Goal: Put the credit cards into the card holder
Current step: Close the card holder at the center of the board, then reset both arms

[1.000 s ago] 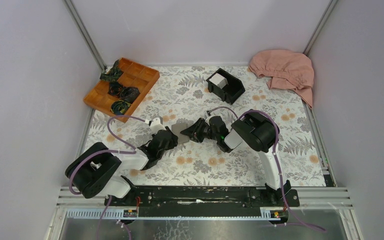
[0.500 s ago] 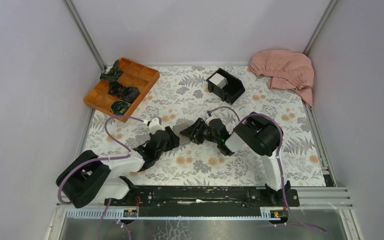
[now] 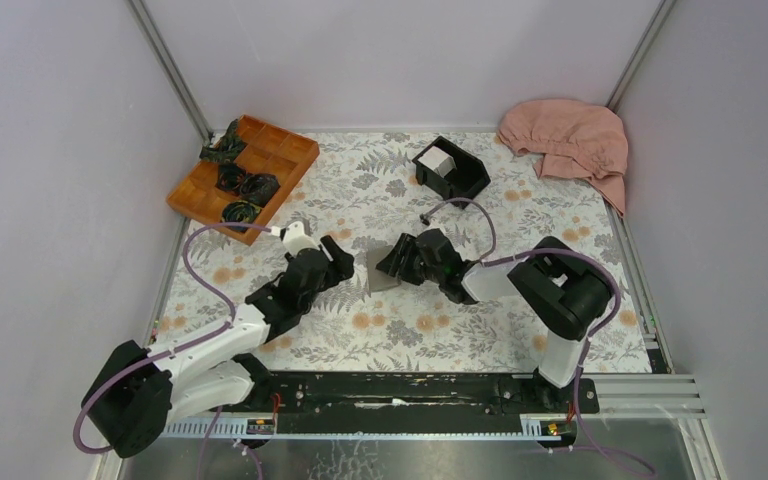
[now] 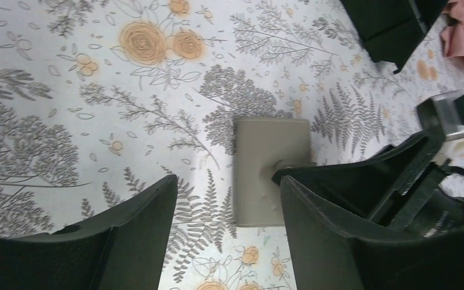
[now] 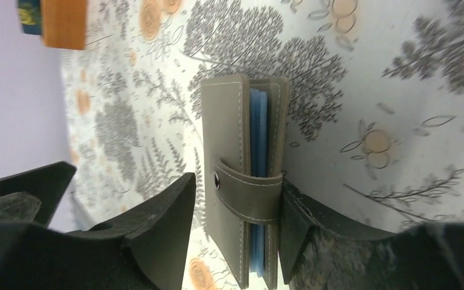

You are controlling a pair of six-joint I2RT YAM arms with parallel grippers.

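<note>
One blue-lined card holder [image 5: 223, 139], right-wrist view

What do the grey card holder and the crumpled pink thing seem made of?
Card holder: likely leather or imitation leather, matte grey; stitched edges and a snap strap show.
Pink cloth: soft fabric, matte; it lies crumpled in folds.

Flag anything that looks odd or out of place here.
The card holder is shut, strap across it, with the credit cards inside it. A pink cloth is bunched in the far right corner.
</note>
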